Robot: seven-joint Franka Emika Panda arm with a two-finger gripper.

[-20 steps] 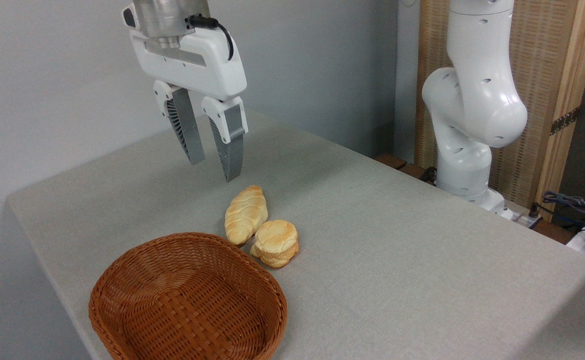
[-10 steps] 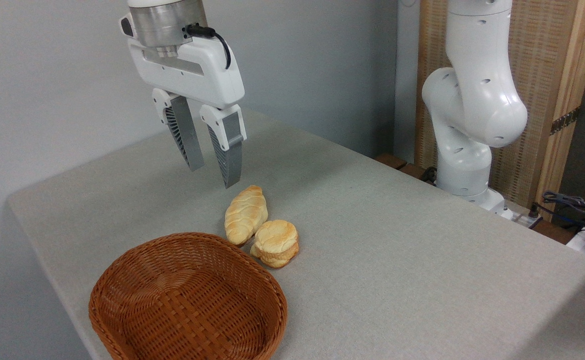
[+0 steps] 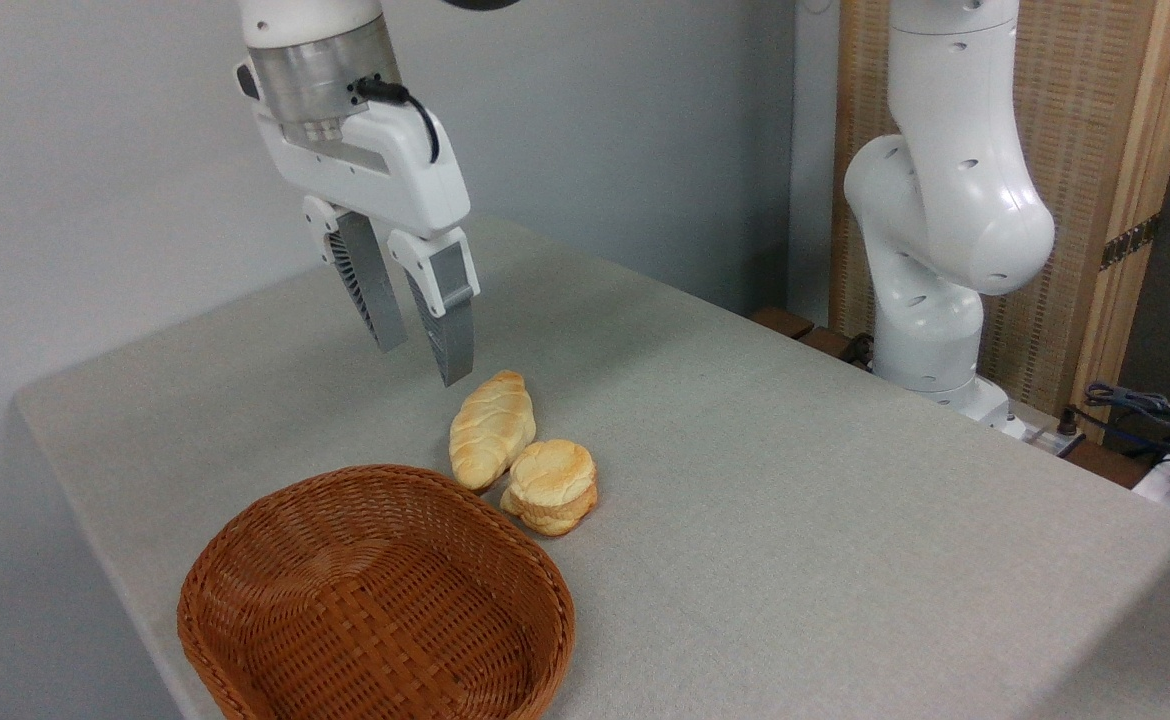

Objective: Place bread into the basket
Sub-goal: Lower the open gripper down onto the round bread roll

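Hovering above the table (image 3: 795, 500), the gripper (image 3: 427, 362) hangs with its fingers parted and nothing between them. The bun (image 3: 551, 486) sits on the cloth, below the fingertips and off to their right, nearer the camera. A longer loaf (image 3: 490, 428) lies between, touching the bun's left side, its far end just under the fingertips. The bun is round, so it shows no clear long axis to line up with. The basket (image 3: 245, 560) stands empty, just beside both breads, to their lower left. The grasp has not yet begun.
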